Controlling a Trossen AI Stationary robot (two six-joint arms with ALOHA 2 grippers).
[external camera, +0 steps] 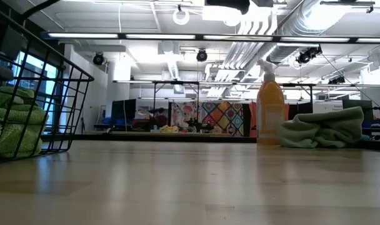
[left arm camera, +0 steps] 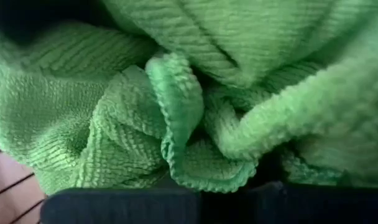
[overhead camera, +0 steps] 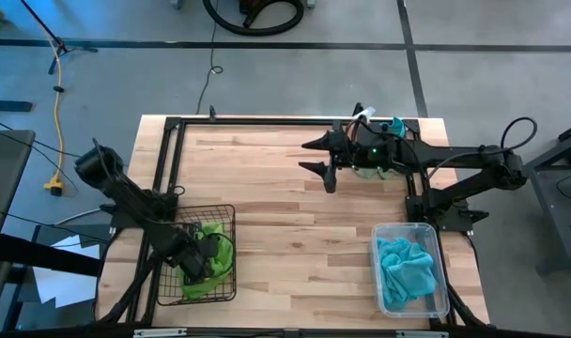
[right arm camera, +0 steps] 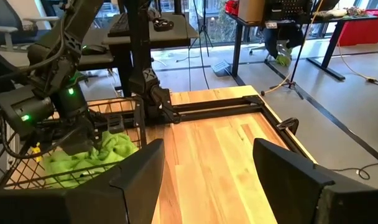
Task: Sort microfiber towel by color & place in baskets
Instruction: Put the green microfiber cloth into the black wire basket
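Observation:
Lime green towels (overhead camera: 210, 255) lie heaped in the black wire basket (overhead camera: 227, 214) at the table's near left. My left gripper (overhead camera: 193, 255) is down inside that basket, right against the green cloth (left arm camera: 176, 112). Turquoise towels (overhead camera: 404, 268) fill the clear plastic basket (overhead camera: 438, 246) at the near right. One more pale green towel (external camera: 324, 128) lies bunched on the table at the far right, mostly under my right arm. My right gripper (overhead camera: 318, 156) hangs open above bare wood near the far edge, touching nothing (right arm camera: 207, 149).
An orange spray bottle (external camera: 270, 103) with a white nozzle stands upright next to the pale green towel at the far right. A black metal frame (overhead camera: 173, 141) runs along the table's left and far sides. Bare wood (overhead camera: 295, 244) lies between the two baskets.

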